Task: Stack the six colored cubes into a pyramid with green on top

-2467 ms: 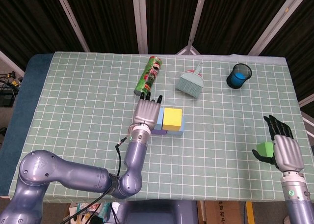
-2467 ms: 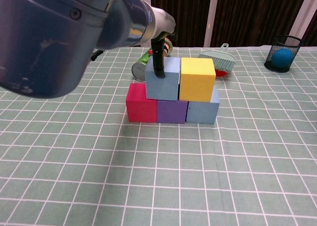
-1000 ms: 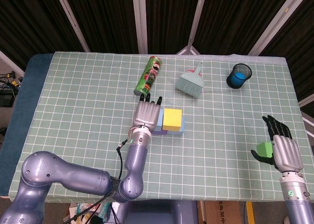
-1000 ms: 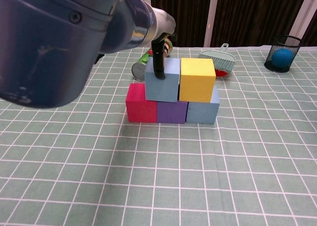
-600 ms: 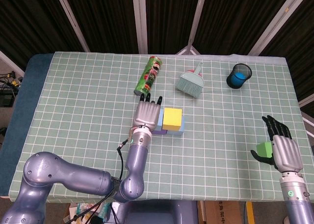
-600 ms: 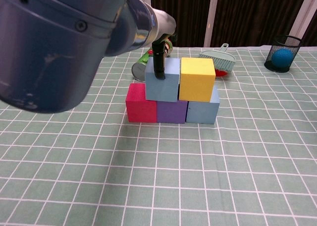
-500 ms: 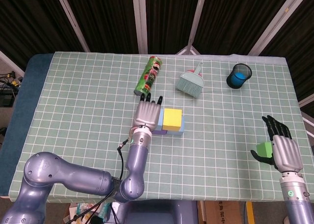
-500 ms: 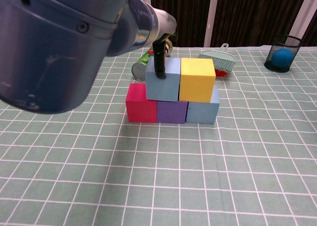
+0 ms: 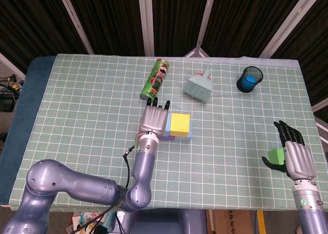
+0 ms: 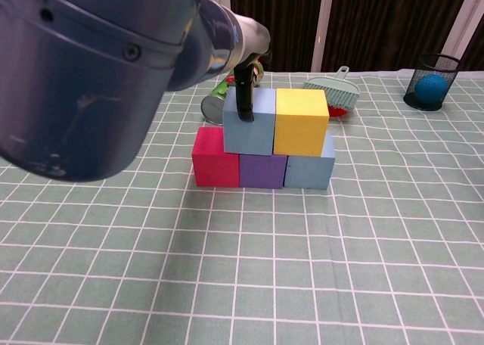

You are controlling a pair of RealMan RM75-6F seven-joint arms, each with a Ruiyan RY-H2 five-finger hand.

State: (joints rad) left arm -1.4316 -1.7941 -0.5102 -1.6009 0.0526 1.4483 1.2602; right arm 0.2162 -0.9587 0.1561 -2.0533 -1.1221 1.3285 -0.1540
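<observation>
Three cubes form a bottom row: red [image 10: 215,157], purple [image 10: 262,170] and blue [image 10: 308,171]. A light blue cube [image 10: 249,125] and a yellow cube [image 10: 301,122] sit on top of them. My left hand [image 9: 152,118] lies flat over the light blue cube with its fingers straight, and one black finger [image 10: 243,95] hangs down the cube's front face. The green cube [image 9: 277,155] is held above the table near the right edge. My right hand [image 9: 296,156] holds it with fingers straight, and the thumb curves round the cube's near side.
A green snack can [image 9: 156,78] lies behind the stack. A teal hand brush [image 9: 200,85] and a black mesh cup [image 9: 249,79] holding a blue ball stand at the back right. The table's right edge runs close to my right hand.
My left arm has crept slightly nearer the chest camera. The left hand stays on the light blue cube. The right hand and the green cube have not moved.
</observation>
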